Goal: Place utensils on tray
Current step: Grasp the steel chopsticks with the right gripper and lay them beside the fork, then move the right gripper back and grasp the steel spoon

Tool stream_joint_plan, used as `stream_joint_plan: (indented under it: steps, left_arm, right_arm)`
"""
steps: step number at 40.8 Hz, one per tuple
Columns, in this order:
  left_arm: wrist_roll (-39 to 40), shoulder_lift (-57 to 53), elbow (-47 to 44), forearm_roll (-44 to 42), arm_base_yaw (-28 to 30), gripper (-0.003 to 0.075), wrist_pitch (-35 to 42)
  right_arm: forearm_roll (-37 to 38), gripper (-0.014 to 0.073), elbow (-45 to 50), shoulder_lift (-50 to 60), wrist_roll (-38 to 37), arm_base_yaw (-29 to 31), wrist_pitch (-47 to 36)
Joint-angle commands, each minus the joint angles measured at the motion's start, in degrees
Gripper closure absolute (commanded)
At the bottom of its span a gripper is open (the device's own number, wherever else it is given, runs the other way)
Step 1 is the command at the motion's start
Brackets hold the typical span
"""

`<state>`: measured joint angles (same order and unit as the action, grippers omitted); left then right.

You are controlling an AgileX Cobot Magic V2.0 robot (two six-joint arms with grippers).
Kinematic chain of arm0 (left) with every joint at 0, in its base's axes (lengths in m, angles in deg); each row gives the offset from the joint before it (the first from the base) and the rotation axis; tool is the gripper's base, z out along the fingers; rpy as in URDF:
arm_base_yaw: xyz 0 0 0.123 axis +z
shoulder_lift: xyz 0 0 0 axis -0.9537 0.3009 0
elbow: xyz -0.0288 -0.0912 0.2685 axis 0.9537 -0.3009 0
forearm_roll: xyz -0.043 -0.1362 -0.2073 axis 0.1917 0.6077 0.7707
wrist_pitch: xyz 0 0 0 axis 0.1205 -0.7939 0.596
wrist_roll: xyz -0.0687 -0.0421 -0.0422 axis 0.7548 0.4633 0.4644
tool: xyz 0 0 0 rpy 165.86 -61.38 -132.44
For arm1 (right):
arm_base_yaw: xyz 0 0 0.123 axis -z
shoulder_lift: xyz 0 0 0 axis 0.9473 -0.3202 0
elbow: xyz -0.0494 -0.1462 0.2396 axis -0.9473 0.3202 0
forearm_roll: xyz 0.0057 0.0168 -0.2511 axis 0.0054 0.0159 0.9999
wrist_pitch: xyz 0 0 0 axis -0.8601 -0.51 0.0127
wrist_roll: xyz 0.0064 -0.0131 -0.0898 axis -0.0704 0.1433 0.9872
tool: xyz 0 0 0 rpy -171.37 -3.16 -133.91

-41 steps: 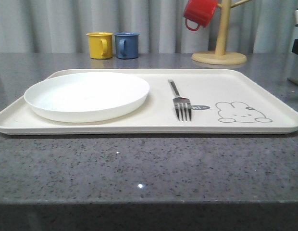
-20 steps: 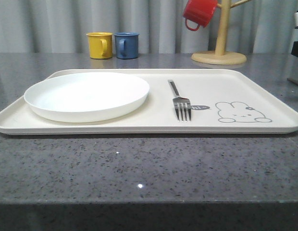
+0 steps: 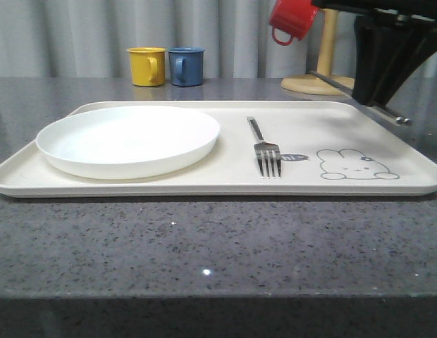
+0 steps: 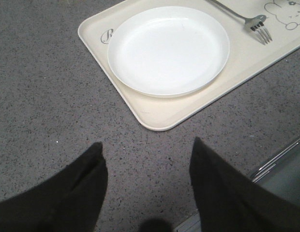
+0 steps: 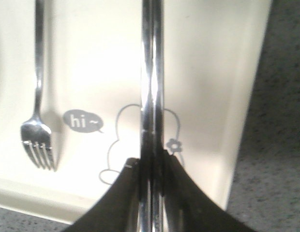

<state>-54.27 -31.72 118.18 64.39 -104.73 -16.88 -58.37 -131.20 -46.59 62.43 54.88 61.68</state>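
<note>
The cream tray (image 3: pixel 232 163) lies across the table with a silver fork (image 3: pixel 265 148) on it, tines toward me, beside the rabbit drawing. My right gripper (image 3: pixel 377 98) hangs above the tray's far right part, shut on a pair of silver chopsticks (image 3: pixel 335 84) that slant across it. In the right wrist view the chopsticks (image 5: pixel 152 72) run straight out from the gripper (image 5: pixel 152 162) over the rabbit, with the fork (image 5: pixel 38 96) off to one side on the tray (image 5: pixel 208 72). My left gripper (image 4: pixel 146 147) is open over bare table, short of the tray's corner (image 4: pixel 155 113).
A white plate (image 3: pixel 127 137) takes up the tray's left half. Behind the tray stand a yellow mug (image 3: pixel 146 66) and a blue mug (image 3: pixel 185 66). A wooden mug tree (image 3: pixel 324 70) with a red mug (image 3: pixel 292 19) stands at the back right, close to the right gripper.
My right gripper has come in from the right with the chopsticks and now hangs over the tray's right end. Fork, plate and tray have not moved.
</note>
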Motion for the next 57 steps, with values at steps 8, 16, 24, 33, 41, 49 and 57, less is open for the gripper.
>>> stream_joint_plan:
  steps: [8,16,24,33,41,49,57]
  left_arm:
    - [0.66,0.21,1.5,0.23,-0.29,0.0352,4.15]
    - [0.66,0.21,1.5,0.23,-0.29,0.0352,4.15]
    - [0.66,0.21,1.5,0.23,-0.29,0.0352,4.15]
    - [0.66,0.21,1.5,0.23,-0.29,0.0352,4.15]
    - [0.66,0.21,1.5,0.23,-0.29,0.0352,4.15]
    - [0.66,0.21,1.5,0.23,-0.29,0.0352,4.15]
    - [0.66,0.21,1.5,0.23,-0.29,0.0352,4.15]
  right_arm:
    - [-0.43,0.0605,-1.8,-1.98,-10.1,-4.82,-5.08]
    - [-0.4,0.0559,-1.8,-4.7,-10.71,-5.36,-5.33]
    - [-0.4,0.0368,-1.8,-4.7,-10.86,-5.36,-6.04]
    - [3.45,0.034,-1.8,-0.99,-6.41,-5.48,-6.58]
    - [13.83,0.034,-1.11,6.81,-3.84,-4.59,-2.94]
    - [18.36,0.034,3.97,11.99,-2.59,3.17,-0.59]
    - [18.11,0.034,8.35,12.0,2.29,14.58,-1.42]
